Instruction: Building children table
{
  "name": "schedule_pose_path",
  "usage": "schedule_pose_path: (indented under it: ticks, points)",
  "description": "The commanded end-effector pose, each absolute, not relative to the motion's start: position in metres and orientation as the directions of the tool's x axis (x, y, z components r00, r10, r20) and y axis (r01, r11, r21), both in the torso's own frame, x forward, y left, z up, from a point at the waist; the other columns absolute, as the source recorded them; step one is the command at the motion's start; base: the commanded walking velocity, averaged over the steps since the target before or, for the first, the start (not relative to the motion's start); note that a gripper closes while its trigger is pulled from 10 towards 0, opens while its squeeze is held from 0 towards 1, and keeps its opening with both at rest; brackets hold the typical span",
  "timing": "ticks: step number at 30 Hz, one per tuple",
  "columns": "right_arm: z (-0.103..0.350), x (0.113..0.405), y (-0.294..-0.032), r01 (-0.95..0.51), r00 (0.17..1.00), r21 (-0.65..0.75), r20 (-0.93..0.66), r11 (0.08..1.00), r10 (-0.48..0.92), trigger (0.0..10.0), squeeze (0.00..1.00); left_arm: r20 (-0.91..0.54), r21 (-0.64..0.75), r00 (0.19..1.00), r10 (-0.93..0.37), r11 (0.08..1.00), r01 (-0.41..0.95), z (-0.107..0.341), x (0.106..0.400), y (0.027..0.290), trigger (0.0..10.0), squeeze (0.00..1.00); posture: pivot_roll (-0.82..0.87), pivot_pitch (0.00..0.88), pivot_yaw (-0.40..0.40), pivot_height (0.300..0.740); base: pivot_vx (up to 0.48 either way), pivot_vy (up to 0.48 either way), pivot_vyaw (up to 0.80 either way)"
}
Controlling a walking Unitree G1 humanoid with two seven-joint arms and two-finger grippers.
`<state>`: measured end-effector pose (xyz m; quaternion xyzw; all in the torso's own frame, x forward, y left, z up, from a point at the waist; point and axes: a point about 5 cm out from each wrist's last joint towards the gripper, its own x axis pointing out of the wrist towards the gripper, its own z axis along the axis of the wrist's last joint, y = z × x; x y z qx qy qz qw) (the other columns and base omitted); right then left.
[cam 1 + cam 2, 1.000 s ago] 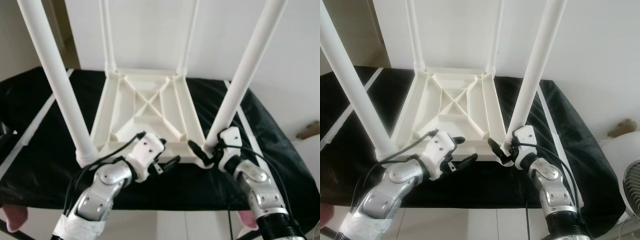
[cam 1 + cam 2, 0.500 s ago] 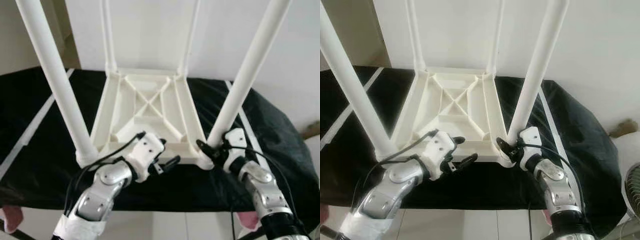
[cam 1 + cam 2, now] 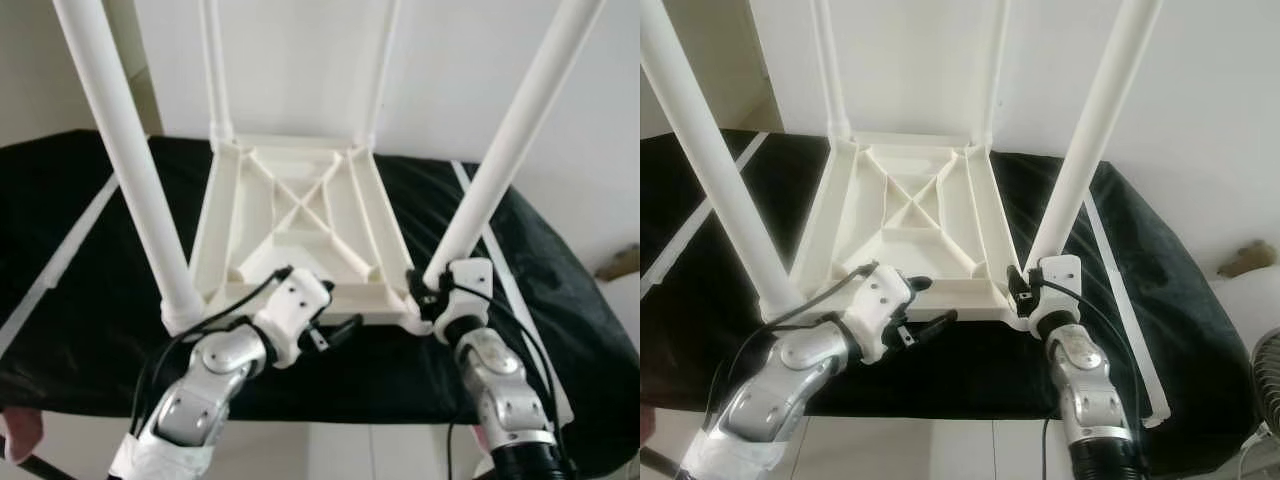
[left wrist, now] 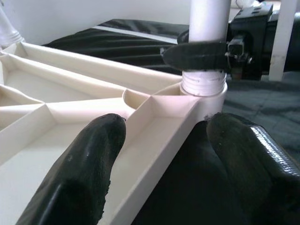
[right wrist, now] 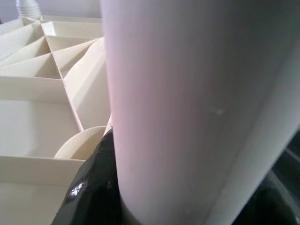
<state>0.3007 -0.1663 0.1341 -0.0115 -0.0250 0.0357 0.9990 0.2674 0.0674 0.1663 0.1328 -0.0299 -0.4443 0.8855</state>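
right end effector [image 3: 432, 296] clamped round table leg [image 3: 510, 140] base

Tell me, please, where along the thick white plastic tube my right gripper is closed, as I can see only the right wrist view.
Observer: The right gripper clasps the near right white plastic table leg at its very base, just above the corner socket of the upturned white ribbed table top.
Operator: And where is the left gripper?
Observer: The left gripper is open, straddling the table top's near rim, with one finger inside and one over the black cloth.
Operator: Are the other legs in place?
Observer: The near left leg and the two far legs stand upright in their corners.
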Motion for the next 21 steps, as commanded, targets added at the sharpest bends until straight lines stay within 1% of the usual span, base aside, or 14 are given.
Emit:
schedule_pose_path:
  ticks: [1, 4, 6, 7, 9, 12, 13, 15, 19, 21]
  points:
    - [0.129, 0.296, -0.168, 0.024, 0.999, -0.016, 0.021, 1.000, -0.024, 10.0, 0.00, -0.063, 0.273, 0.650, -0.758, 0.613, 0.741, 0.165, 0.268, 0.069, 10.0, 0.00, -0.06, 0.076, -0.096, 0.740, 0.000, 0.000, 0.00]
    - [0.130, 0.296, -0.156, 0.123, 0.992, 0.069, 0.023, 0.990, -0.125, 10.0, 0.00, -0.058, 0.273, 0.663, -0.747, 0.627, 0.730, 0.166, 0.269, 0.071, 10.0, 0.00, -0.05, 0.086, -0.094, 0.740, 0.000, 0.000, 0.00]
    - [0.130, 0.296, -0.156, 0.123, 0.992, 0.069, 0.023, 0.990, -0.125, 10.0, 0.00, -0.058, 0.273, 0.663, -0.747, 0.627, 0.730, 0.166, 0.269, 0.071, 10.0, 0.00, -0.05, 0.086, -0.094, 0.740, 0.000, 0.000, 0.00]
    - [0.131, 0.297, -0.150, 0.135, 0.990, 0.092, 0.024, 0.987, -0.138, 10.0, 0.00, -0.058, 0.269, 0.667, -0.743, 0.632, 0.727, 0.166, 0.269, 0.072, 10.0, 0.00, -0.06, 0.090, -0.086, 0.740, 0.000, 0.000, 0.00]
    - [0.136, 0.298, -0.139, 0.104, 0.993, 0.132, 0.050, 0.986, -0.111, 10.0, 0.00, -0.057, 0.263, 0.669, -0.741, 0.635, 0.726, 0.165, 0.269, 0.072, 10.0, 0.00, -0.06, 0.095, -0.077, 0.740, 0.000, 0.000, 0.00]
    - [0.139, 0.297, -0.135, 0.089, 0.993, 0.139, 0.064, 0.986, -0.099, 10.0, 0.00, -0.056, 0.262, 0.668, -0.742, 0.635, 0.727, 0.165, 0.268, 0.072, 10.0, 0.00, -0.06, 0.096, -0.076, 0.740, 0.000, 0.000, 0.00]
    - [0.141, 0.297, -0.135, 0.077, 0.993, 0.158, 0.076, 0.984, -0.090, 10.0, 1.00, -0.056, 0.262, 0.668, -0.742, 0.634, 0.727, 0.166, 0.269, 0.071, 10.0, 0.00, -0.07, 0.099, -0.073, 0.740, 0.000, 0.000, 0.00]
    - [0.148, 0.294, -0.140, 0.047, 0.990, 0.216, 0.122, 0.975, -0.075, 10.0, 1.00, -0.054, 0.267, 0.670, -0.741, 0.636, 0.724, 0.167, 0.271, 0.073, 10.0, 0.00, -0.07, 0.102, -0.071, 0.740, 0.000, 0.000, 0.00]
    - [0.154, 0.291, -0.143, 0.034, 0.986, 0.230, 0.151, 0.972, -0.070, 10.0, 1.00, -0.049, 0.271, 0.677, -0.735, 0.642, 0.717, 0.169, 0.274, 0.075, 10.0, 0.00, -0.07, 0.104, -0.065, 0.740, 0.000, 0.000, 0.00]
    - [0.155, 0.287, -0.146, 0.013, 0.989, 0.225, 0.141, 0.974, -0.046, 10.0, 1.00, -0.017, 0.257, 0.702, -0.712, 0.675, 0.691, 0.176, 0.281, 0.079, 10.0, 0.00, -0.07, 0.110, -0.065, 0.740, 0.000, 0.000, 0.00]
